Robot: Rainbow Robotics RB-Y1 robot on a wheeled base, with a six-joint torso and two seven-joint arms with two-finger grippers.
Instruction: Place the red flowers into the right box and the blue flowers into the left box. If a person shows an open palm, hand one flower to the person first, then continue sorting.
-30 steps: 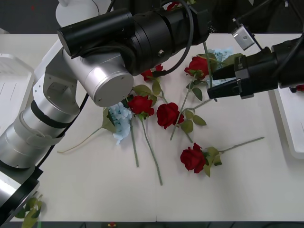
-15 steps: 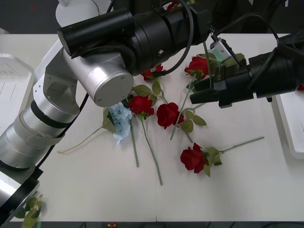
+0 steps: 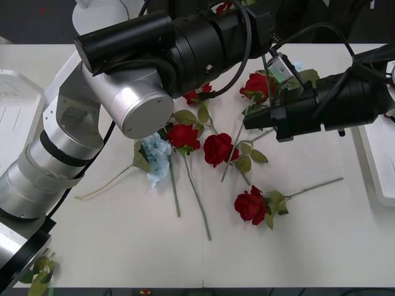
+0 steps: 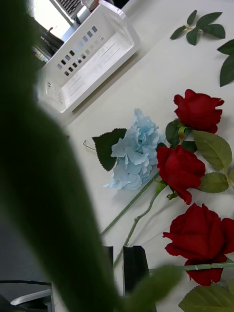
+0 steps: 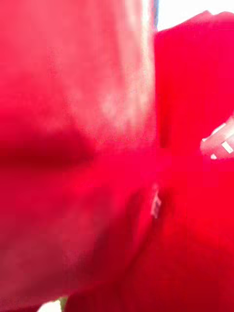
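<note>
My left arm reaches across the table's far side and holds a red flower aloft; its petals press close to the camera in the left wrist view. The thin stem hangs down into my right gripper, whose black fingers stand together. Several red flowers lie mid-table, one nearer the front. One blue flower lies beside them, another behind my right wrist. The left box and right box are at the table's sides.
Loose green leaf sprigs lie on the table near its front left corner. A blurred green leaf hangs right in front of the right wrist camera. Long stems trail toward the front edge, where the tabletop is otherwise bare.
My right gripper moved left to the hanging stem and its fingers went from apart to together. The left arm and the flowers on the table stayed put.
</note>
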